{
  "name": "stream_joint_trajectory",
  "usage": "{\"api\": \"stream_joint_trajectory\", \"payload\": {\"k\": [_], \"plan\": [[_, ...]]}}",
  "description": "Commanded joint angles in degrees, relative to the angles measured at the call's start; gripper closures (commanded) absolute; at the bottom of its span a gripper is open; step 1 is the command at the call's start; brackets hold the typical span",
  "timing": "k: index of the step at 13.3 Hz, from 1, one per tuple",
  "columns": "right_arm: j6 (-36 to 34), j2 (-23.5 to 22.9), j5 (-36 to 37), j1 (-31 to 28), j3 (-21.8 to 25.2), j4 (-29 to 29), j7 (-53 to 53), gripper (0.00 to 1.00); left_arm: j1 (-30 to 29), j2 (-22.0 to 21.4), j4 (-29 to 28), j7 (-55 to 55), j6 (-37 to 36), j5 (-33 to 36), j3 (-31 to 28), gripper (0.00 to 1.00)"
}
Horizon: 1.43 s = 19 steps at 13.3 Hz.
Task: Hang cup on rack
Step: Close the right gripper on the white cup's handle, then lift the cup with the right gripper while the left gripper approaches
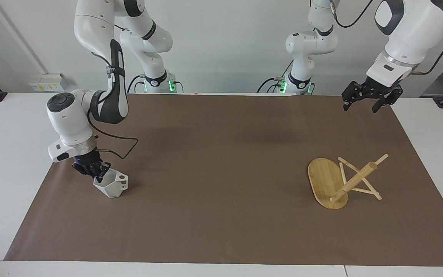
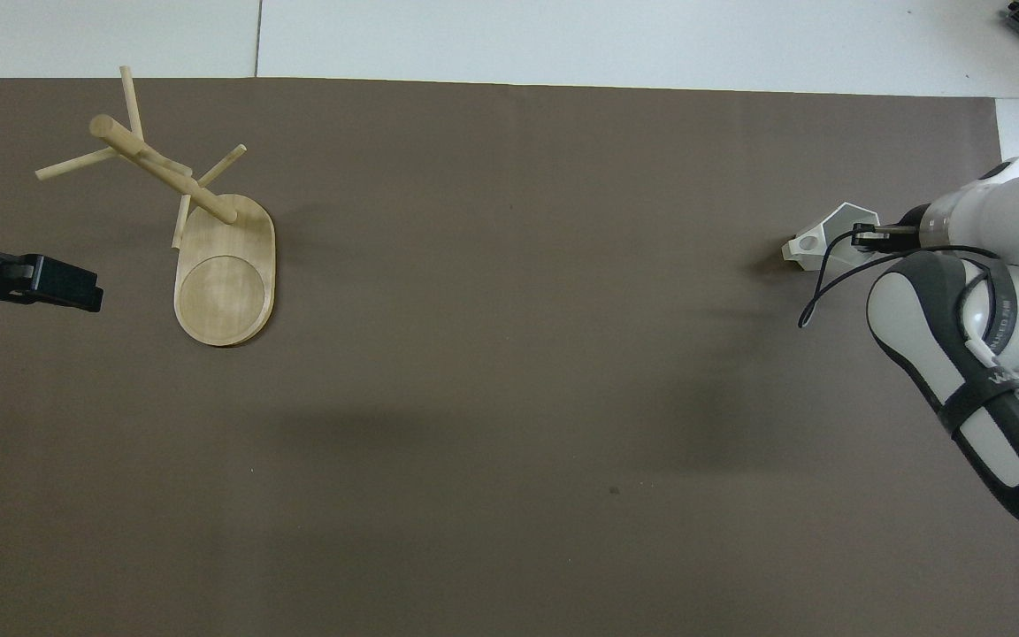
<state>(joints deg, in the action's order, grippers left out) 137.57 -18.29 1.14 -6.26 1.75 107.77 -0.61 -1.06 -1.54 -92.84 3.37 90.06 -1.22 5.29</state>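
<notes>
We record one small white faceted cup (image 1: pixel 110 185) with a blocky, hole-pierced handle, and one light bamboo mug rack (image 1: pixel 338 180) with an oval base, round post and thin pegs. Both are on one brown paper mat (image 1: pixel 221 161) covering a white table (image 1: pixel 6 154).

The facing view shows the right gripper (image 1: pixel 97 177) down at the cup, its fingertips clamped on the cup's rim wall on the side away from the handle. The overhead view hides that grip under the right arm's wrist; there only the cup's (image 2: pixel 828 237) handle end and part of its rim show.

The facing view shows the rack standing upright, resting flat on its base, post pointing upward. It stands well apart from both sets of fingers, at the left arm's end of the mat.

The left gripper (image 1: pixel 363 104) hangs in the air over the mat's edge at its own end, fingers spread wide and holding nothing. The overhead view shows only its dark tip (image 2: pixel 54 287) beside the rack's (image 2: pixel 225 265) base.
</notes>
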Motion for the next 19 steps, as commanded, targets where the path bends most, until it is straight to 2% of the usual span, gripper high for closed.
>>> {"api": "stream_joint_trajectory", "payload": {"k": [1,8,11,14,19], "plan": [[-5.1,0.6,-0.2,-0.2,-0.7,-3.0,0.8,1.00,0.1,-1.9,-1.9,-1.6,-0.7,0.3,0.1,0.00],[-20.0,3.3,-2.4,-0.1,-3.5,-11.8,2.8,1.00,0.2,-3.4,-4.5,-4.9,-3.1,0.1,0.1,0.00],[-23.3,4.3,-5.6,-0.1,-5.0,-14.0,4.7,1.00,0.6,-3.8,-5.4,-15.5,-1.5,0.0,0.2,0.00],[-23.4,5.5,-5.8,-0.1,-8.6,-14.8,9.4,1.00,0.0,-5.0,-7.6,-22.5,-4.2,-6.1,0.2,0.00],[-23.3,6.7,-11.0,-0.1,-13.2,-16.0,12.4,1.00,-0.7,-7.2,-11.5,-40.6,-5.8,-17.7,-0.2,0.00]]}}
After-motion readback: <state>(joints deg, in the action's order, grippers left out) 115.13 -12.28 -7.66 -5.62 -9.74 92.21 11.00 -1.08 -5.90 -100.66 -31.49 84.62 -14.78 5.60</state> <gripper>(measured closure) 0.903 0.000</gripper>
